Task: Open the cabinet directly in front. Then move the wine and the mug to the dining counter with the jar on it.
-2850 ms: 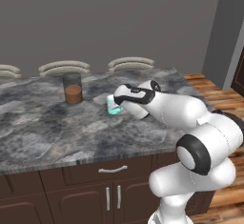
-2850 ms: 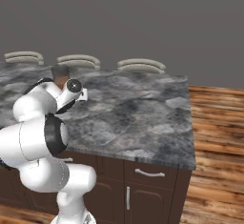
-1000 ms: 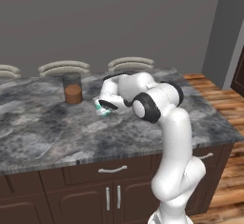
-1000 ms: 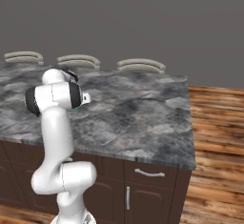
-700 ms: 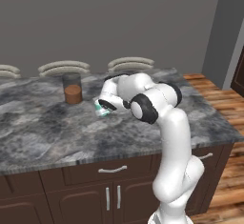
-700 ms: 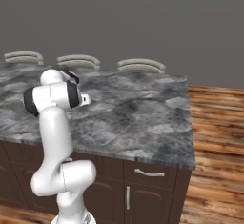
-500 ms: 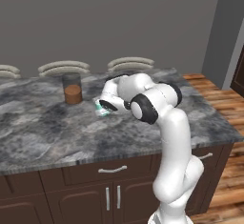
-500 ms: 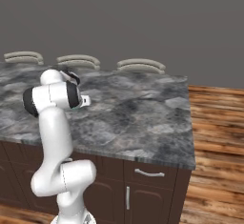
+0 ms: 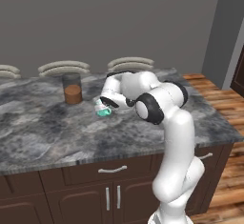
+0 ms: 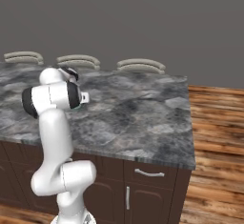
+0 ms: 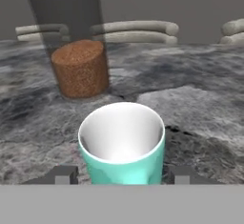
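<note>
Rendered scene under soft, even light from above; no hard glare. Both base views are moderately bright and slightly soft in detail, with the back wall (image 9: 95,23) a flat dim grey. Shadows are faint (a small dark patch lies on the bench (image 11: 200,123) beside the mug (image 11: 122,144) in the hand view). The hand view is blurrier, and the jar (image 11: 78,51) looks hazy, its glass murky.

mug (image 11: 122,147) base hidden behind the gripper's grey body in the hand view; handle hidden
</note>
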Controlling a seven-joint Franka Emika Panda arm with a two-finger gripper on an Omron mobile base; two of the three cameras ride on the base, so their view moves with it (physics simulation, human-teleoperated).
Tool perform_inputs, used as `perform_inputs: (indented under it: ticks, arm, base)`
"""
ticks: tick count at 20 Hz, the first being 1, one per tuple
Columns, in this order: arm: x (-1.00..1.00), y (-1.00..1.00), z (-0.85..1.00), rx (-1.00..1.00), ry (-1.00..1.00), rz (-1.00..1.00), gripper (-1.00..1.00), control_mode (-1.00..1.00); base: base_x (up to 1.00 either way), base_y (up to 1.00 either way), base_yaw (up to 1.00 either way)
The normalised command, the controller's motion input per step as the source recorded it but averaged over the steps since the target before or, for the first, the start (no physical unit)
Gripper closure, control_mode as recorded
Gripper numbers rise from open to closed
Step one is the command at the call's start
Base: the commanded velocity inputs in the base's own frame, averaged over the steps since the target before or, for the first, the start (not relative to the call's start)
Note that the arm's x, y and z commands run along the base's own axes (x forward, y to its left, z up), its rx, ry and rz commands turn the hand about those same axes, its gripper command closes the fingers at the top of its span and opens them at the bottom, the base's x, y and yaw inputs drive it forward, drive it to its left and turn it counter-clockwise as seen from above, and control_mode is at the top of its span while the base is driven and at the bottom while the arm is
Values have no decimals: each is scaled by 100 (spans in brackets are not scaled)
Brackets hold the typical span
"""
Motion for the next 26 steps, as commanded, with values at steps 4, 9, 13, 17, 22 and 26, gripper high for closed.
perform_inputs:
  ticks: [4, 9, 13, 17, 22, 26]
  arm:
    - [-12, 0, 100, 11, 3, 0, -100, -100]
    - [-54, -31, 100, 7, 3, -2, -100, -100]
    - [-61, -32, 100, 0, 2, -3, -100, -100]
    - [-58, -31, 100, 0, 11, -10, -100, -100]
    - [-49, -30, 100, 0, 26, -12, -100, -100]
    - [-45, -24, 100, 0, 27, -11, -100, -100]
  base:
    - [0, 0, 0]
    - [0, 0, 0]
    - [0, 0, 0]
    - [0, 0, 0]
    - [0, 0, 0]
    - [0, 0, 0]
